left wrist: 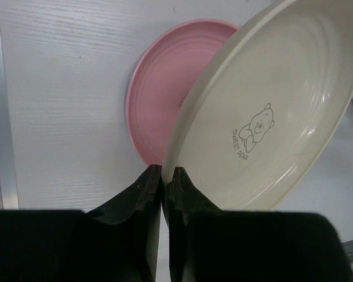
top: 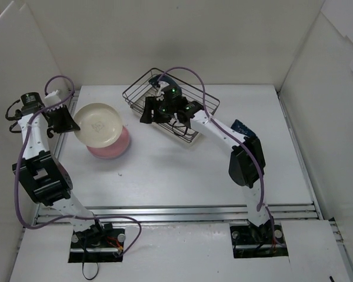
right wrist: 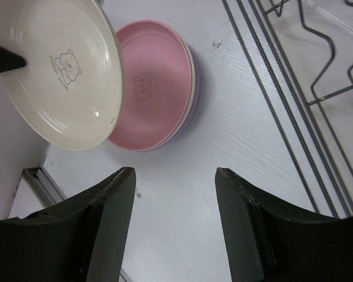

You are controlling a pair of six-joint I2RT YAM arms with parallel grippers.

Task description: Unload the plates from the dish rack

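On the left, my left gripper (left wrist: pixel 165 174) is pressed together on the near rim of the cream plate (left wrist: pixel 270 111), the one with the little bear printed inside. I'm pinching it by the edge because a shallow plate offers nothing else to grab. The plate hangs tilted, its far side lower, partly over the pink plate (left wrist: pixel 165 100). That tilt lets the far rim touch down first, so I'd judge this is the approach to stacking.

The pink plate lies flat on the table (top: pixel 182 164), on top of the pile that I'm building to the left of the rack. From the right wrist view a lavender edge (right wrist: pixel 193 108) peeks out beneath it, so the pile is at least two deep. Keeping one neat pile leaves the rest of the table free.

Further right, my right gripper (right wrist: pixel 173 174) is spread with nothing between its fingers. It hovers by the left end of the dish rack (top: pixel 138 91). I read that as either just off a plate or lining up for the next one.

In the rack, something dark blue (top: pixel 165 78) shows at the far end, likely a plate, though the arm hides most of the rack.
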